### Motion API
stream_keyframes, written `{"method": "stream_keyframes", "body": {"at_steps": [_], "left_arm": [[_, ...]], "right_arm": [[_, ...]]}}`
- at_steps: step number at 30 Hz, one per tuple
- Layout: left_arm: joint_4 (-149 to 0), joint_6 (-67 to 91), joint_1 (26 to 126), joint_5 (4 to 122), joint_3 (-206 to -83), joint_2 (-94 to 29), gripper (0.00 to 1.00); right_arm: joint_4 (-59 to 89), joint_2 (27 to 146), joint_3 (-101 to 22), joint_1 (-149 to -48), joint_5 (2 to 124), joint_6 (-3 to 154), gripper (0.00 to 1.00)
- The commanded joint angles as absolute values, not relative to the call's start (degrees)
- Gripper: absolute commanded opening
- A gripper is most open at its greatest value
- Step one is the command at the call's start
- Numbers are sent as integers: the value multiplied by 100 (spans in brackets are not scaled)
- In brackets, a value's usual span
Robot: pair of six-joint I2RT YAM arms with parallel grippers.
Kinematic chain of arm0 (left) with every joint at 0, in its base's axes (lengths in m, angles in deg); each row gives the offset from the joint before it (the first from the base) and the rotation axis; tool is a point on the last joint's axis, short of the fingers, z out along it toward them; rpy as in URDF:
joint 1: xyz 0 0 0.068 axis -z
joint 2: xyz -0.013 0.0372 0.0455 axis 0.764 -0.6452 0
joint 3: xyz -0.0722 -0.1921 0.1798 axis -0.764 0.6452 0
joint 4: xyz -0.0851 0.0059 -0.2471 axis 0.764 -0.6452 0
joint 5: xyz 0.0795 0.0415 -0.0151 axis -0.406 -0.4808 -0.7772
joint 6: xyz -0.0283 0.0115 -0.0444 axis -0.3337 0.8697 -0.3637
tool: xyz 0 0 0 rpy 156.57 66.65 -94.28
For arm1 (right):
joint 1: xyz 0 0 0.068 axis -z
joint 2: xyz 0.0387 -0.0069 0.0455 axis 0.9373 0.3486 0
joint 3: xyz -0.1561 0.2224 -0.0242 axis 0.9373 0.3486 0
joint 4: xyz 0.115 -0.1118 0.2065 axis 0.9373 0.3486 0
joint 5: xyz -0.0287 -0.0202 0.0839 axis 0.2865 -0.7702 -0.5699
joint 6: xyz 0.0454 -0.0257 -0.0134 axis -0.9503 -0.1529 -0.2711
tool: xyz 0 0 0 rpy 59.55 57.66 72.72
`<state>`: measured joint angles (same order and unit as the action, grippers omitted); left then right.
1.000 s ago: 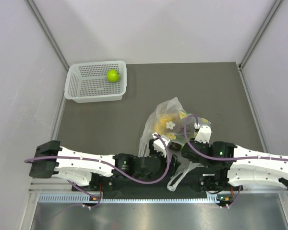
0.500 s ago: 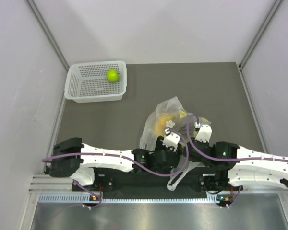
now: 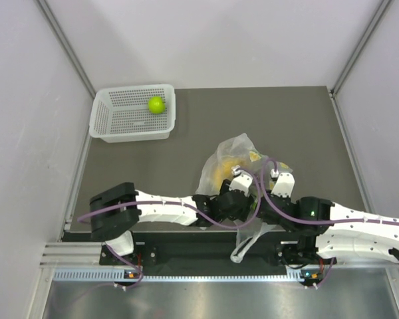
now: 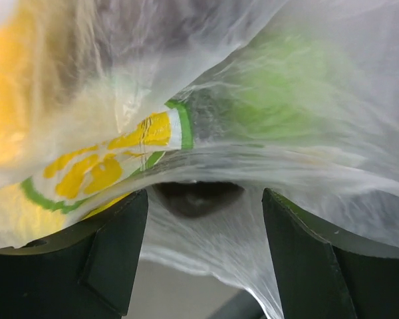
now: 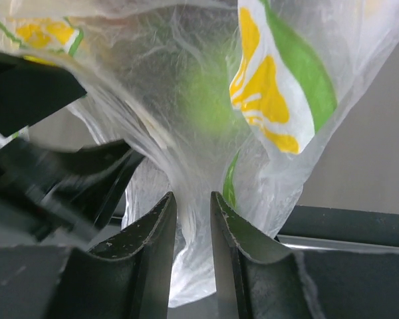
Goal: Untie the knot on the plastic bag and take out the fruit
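Film of plastic bag (image 5: 186, 133) pinched in narrow right hand (image 5: 191, 199), left hand (image 4: 205, 199) spread wide, bag against its fingertips (image 4: 120, 226)

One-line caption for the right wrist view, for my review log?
Right gripper nearly shut on a bunched fold of the plastic bag, with a green fruit blurred behind the film.

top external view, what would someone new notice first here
The crinkly clear plastic bag at mid-table, yellow and green showing through. At its near side the right pincer pinches a strip of its film, while the left pincer gapes open against it. At the table's far left corner, a white basket holds one green fruit.
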<state>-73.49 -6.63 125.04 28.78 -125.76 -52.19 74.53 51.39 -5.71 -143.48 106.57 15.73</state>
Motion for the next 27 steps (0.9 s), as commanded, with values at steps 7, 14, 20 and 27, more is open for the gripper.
{"method": "stream_keyframes", "body": {"at_steps": [7,14,20,27], "left_arm": [[-6664,-239,11996,3579,-12854,-5797,75],[-6329,-63,11872,4019,-12862,-6096,68],[-6355,-46,11855,4072,-12713,-6105,64],[-6311,-63,11837,3958,-12528,-6167,79]], "right_arm": [[7288,5228,-820,-14422,10791,1623,28],[7227,5316,-820,-14413,10791,1623,28],[7156,5316,-811,-14378,10791,1623,27],[6998,5421,-829,-14334,10774,1711,27]]}}
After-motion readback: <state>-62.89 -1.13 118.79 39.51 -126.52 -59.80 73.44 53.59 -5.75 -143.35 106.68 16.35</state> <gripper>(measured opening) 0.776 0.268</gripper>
